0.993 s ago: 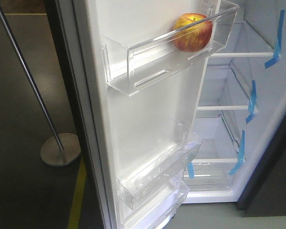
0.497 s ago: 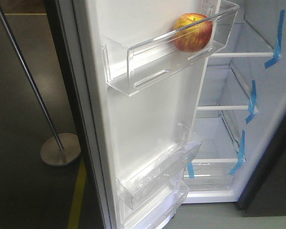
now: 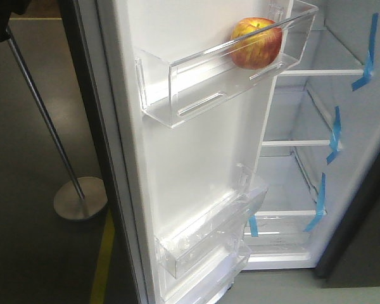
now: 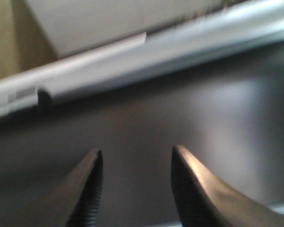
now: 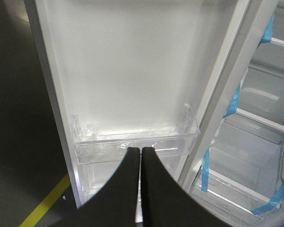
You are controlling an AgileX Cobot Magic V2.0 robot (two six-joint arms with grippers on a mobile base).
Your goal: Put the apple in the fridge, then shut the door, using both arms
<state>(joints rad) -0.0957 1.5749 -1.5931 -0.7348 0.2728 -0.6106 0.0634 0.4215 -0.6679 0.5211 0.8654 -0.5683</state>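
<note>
While apple (image 3: 256,42) sits in top bin (image 3: 177,88) of door (image 3: 196,158), I see L gripper (image 4: 137,156) spread, R gripper (image 5: 141,150) pressed together near lower bin (image 5: 132,142).

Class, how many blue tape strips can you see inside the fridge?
4 blue tape strips: three on the right wall of the fridge, top, middle, lower; one low beside the door. The door may hide more.

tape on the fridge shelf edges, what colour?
The tape strips are blue; clearest in the exterior front-facing view.
</note>
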